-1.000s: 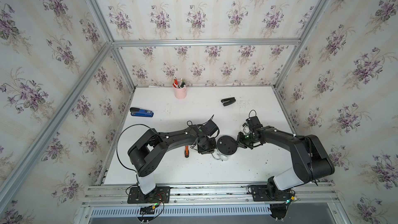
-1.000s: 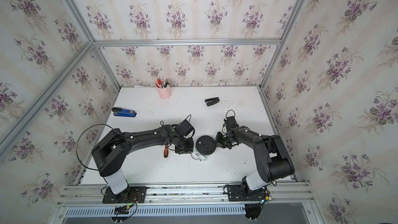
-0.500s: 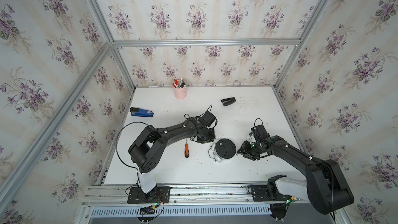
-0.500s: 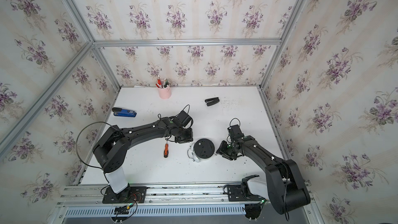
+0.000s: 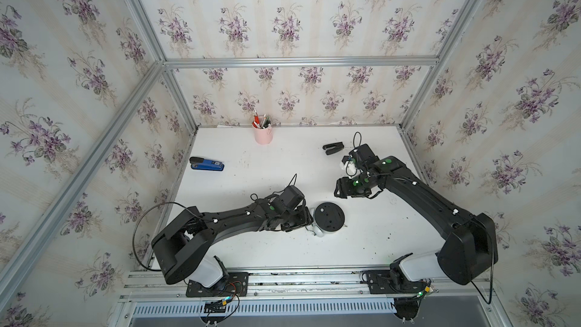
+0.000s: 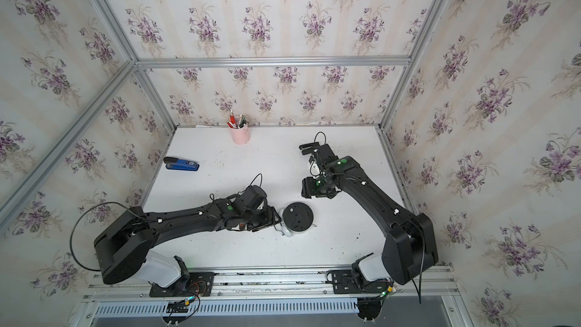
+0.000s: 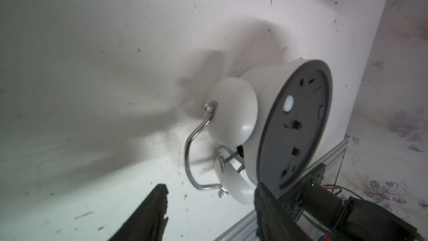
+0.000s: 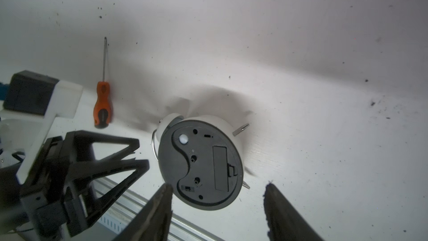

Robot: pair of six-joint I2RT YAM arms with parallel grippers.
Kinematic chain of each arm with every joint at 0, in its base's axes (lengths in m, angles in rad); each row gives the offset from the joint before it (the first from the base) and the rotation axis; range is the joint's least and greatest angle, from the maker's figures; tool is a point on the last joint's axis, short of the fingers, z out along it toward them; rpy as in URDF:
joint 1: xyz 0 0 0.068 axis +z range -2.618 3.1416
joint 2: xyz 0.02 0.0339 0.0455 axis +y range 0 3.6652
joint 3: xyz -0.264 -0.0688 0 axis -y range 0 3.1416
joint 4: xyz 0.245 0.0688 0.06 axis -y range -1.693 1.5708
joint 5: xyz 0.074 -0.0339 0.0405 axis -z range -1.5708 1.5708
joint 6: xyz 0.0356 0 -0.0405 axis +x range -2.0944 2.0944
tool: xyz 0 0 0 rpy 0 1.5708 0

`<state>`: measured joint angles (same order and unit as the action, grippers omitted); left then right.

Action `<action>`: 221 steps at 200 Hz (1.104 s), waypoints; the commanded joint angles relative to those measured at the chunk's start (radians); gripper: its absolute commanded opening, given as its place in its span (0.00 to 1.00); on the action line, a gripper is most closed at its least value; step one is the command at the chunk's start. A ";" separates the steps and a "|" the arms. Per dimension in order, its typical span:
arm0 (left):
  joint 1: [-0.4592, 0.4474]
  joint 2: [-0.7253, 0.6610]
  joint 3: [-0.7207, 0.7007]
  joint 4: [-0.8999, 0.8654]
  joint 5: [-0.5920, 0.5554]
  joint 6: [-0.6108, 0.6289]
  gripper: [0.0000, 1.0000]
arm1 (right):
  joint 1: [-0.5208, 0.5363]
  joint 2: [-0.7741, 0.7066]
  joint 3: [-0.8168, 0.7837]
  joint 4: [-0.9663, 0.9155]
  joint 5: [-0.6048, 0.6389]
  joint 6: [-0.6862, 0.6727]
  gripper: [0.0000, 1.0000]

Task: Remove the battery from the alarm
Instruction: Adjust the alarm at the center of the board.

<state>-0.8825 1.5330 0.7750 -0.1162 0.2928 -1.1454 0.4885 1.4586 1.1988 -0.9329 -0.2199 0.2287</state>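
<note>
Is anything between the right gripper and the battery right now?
Yes. The alarm lies face down, and the cover on its black back is closed, so the battery is hidden beneath it. Nothing visible lies between the right gripper and the alarm itself.

You have, by colour: round white twin-bell alarm clock, black back panel; slim screwdriver, orange-and-black handle, silver shaft; blue-and-black stapler; pink cylindrical cup; white surface, dark-speckled; cream striped wallpaper, purple flower sprigs.

Top views look down; wrist cams low, close (both see alarm)
</note>
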 commanded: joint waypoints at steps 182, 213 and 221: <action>-0.018 0.082 0.010 0.124 0.000 -0.057 0.57 | 0.147 0.134 -0.091 0.011 0.114 0.007 0.61; -0.019 0.083 0.016 0.116 0.000 -0.053 0.57 | 0.147 0.142 -0.101 0.013 0.136 0.014 0.60; -0.019 0.084 0.016 0.117 0.000 -0.053 0.57 | 0.147 0.140 -0.104 0.021 0.133 0.014 0.60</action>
<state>-0.9020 1.6138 0.7815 -0.0116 0.2928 -1.2098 0.6346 1.5944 1.1011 -0.9279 -0.1131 0.2359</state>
